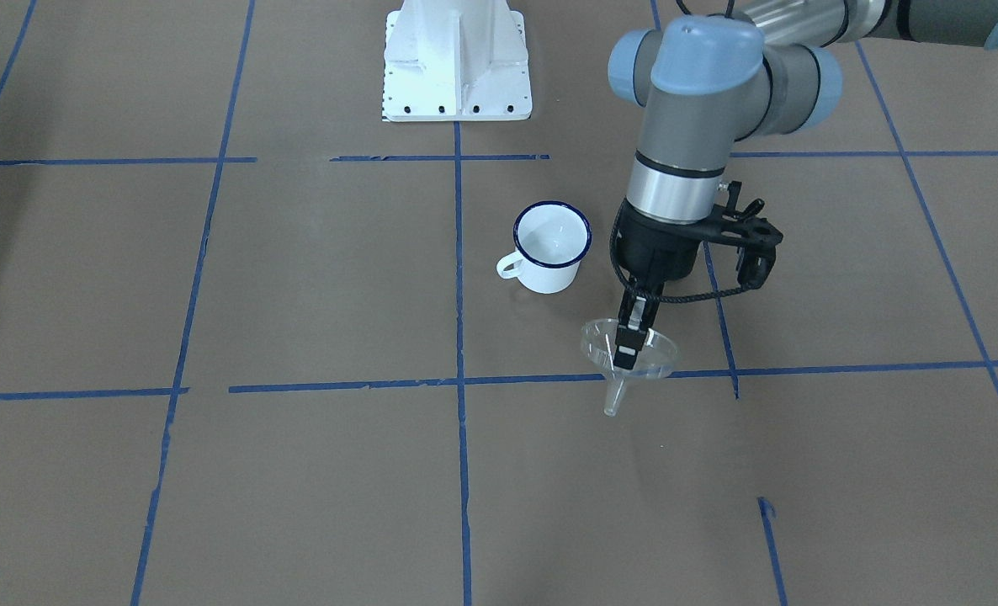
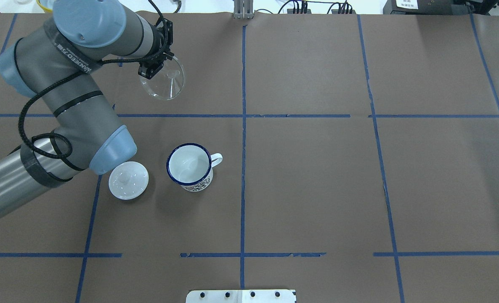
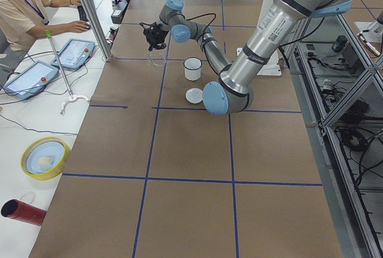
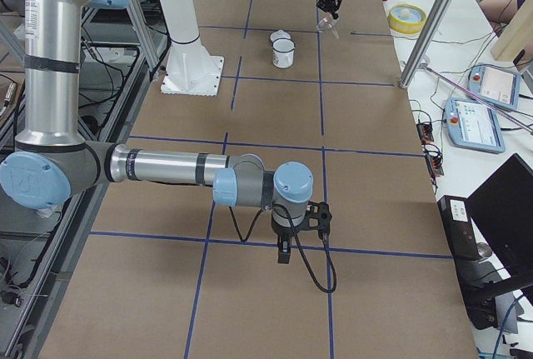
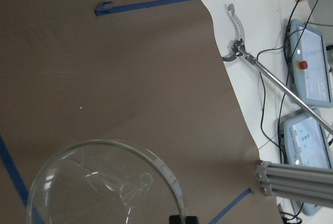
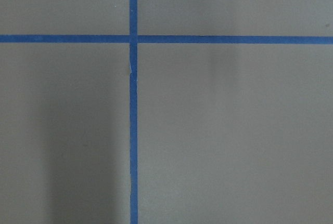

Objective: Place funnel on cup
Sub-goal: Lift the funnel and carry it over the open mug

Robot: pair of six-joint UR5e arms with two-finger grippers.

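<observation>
— Clear plastic, the funnel (image 2: pixel 168 85), and the left tool (image 2: pixel 148 73) was pinching its wide rim.

— Which view showed the knobbed lid?

— The overhead one. The lid (image 2: pixel 128 180) lay just beside the enamel mug (image 2: pixel 189 167), on the side away from its handle. From the front-facing camera the left arm hid it.

— The arm's pose?

— It reached far out over the counter (image 2: pixel 317 189), wrist bent down, well beyond the mug.

— And the funnel's axis?

— Roughly upright, rim up and spout down; the left wrist camera looked straight into its bowl. It was well apart from the mug. The spout tip was clear of the counter.

— The right tool?

— The right tool (image 4: pixel 284 255) showed only in the right side view, low over the counter, so spread or pressed together I couldn't tell. Its own camera saw just crossing blue tape (image 6: pixel 133 130).
</observation>
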